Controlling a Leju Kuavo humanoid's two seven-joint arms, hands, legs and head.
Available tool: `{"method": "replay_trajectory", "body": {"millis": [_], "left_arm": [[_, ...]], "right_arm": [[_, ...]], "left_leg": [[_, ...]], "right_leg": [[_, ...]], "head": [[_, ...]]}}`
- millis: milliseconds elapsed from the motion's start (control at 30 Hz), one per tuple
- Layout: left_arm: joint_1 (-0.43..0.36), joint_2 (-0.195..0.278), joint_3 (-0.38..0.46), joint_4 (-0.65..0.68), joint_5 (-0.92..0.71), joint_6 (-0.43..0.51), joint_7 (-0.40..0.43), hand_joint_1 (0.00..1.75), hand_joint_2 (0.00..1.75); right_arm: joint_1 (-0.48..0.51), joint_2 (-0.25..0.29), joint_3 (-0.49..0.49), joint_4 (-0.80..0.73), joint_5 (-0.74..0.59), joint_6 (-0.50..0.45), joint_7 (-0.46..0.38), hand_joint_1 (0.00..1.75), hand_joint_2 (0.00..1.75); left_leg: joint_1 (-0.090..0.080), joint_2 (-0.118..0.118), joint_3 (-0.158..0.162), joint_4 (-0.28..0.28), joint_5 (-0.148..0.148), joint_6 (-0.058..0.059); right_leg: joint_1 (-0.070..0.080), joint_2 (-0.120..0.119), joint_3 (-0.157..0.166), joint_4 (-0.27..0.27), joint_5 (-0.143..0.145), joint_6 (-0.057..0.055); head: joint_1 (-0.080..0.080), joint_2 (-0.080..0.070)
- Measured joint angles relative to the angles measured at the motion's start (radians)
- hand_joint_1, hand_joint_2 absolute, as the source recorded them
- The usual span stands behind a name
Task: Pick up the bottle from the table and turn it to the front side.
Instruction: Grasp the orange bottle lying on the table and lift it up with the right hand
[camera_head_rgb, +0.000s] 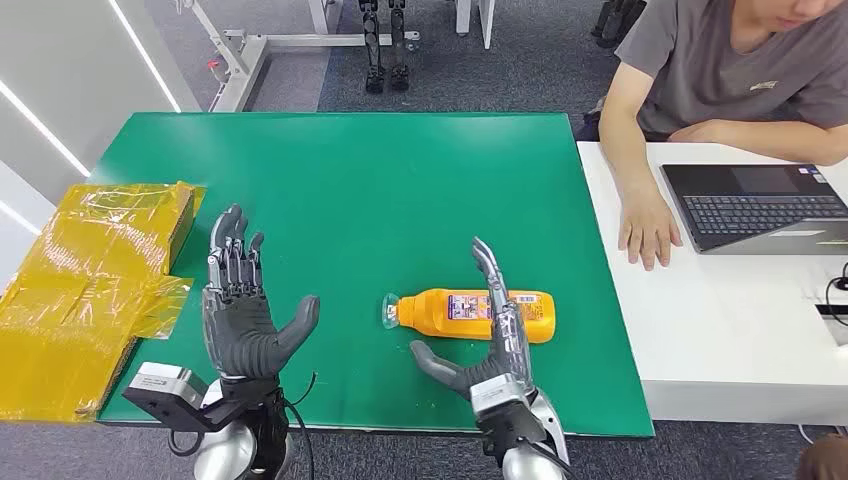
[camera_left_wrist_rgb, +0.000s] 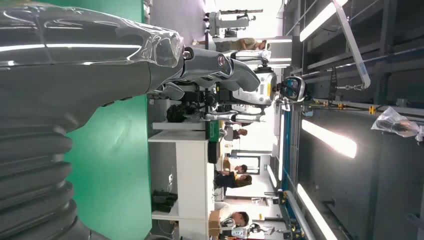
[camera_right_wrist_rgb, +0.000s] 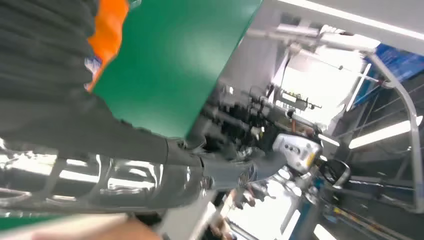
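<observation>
Low and just right of centre in the head view, the orange bottle (camera_head_rgb: 480, 314) lies on its side on the green bench (camera_head_rgb: 380, 190), clear cap toward the left of the frame, label facing up. The right hand (camera_head_rgb: 490, 345) is held well above it, fingers (camera_head_rgb: 497, 290) stretched wide over the bottle's middle and the thumb spread out on the near side, gripping nothing. Over at lower left the left hand (camera_head_rgb: 243, 315) floats palm facing away with fingers wide, well apart from the bottle, beside crumpled yellow wrapping (camera_head_rgb: 80, 290), while a person's hand (camera_head_rgb: 648, 232) rests on the white desk (camera_head_rgb: 720, 330) near a laptop (camera_head_rgb: 760, 205) at the right.
</observation>
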Motion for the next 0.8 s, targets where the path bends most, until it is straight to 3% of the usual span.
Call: {"method": "replay_trajectory", "body": {"millis": [167, 300, 467, 600, 800], "left_arm": [[0.000, 0.000, 0.000, 0.000, -0.001, 0.015, 0.000, 0.00, 1.75], [0.000, 0.001, 0.000, 0.000, 0.010, 0.020, 0.000, 0.00, 1.75], [0.001, 0.002, 0.000, 0.000, 0.018, 0.007, 0.000, 0.00, 1.75], [0.001, 0.002, 0.000, 0.000, 0.037, -0.023, 0.000, 0.00, 1.75], [-0.004, 0.004, 0.000, 0.012, 0.061, -0.056, 0.000, 0.00, 1.75]], "right_arm": [[-0.035, -0.022, 0.003, 0.000, 0.141, 0.076, 0.087, 0.00, 1.75], [-0.108, -0.054, 0.003, 0.032, 0.223, 0.199, 0.162, 0.00, 1.75], [-0.208, -0.113, 0.003, 0.110, 0.299, 0.285, 0.210, 0.00, 1.75], [-0.301, -0.172, 0.004, 0.181, 0.315, 0.388, 0.252, 0.00, 1.75], [-0.467, -0.272, 0.030, 0.295, 0.244, 0.647, 0.265, 0.00, 1.75]], "left_leg": [[0.000, 0.000, 0.000, 0.000, 0.000, 0.000], [0.000, 0.000, 0.000, 0.000, 0.000, 0.000], [0.000, 0.000, 0.000, 0.001, 0.000, 0.001], [0.000, 0.000, 0.000, 0.001, 0.000, 0.001], [-0.001, 0.000, 0.000, 0.002, 0.000, 0.001]], "right_leg": [[0.000, 0.000, 0.000, 0.000, 0.000, 0.000], [0.000, 0.000, 0.000, 0.000, 0.000, 0.000], [0.000, 0.000, 0.001, 0.000, 0.000, 0.000], [0.000, 0.000, 0.000, 0.000, 0.001, 0.000], [0.000, 0.000, 0.001, 0.000, 0.001, 0.000]], "head": [[0.000, 0.000], [0.000, 0.000], [0.000, 0.000], [0.000, 0.000], [0.000, 0.000]]}}
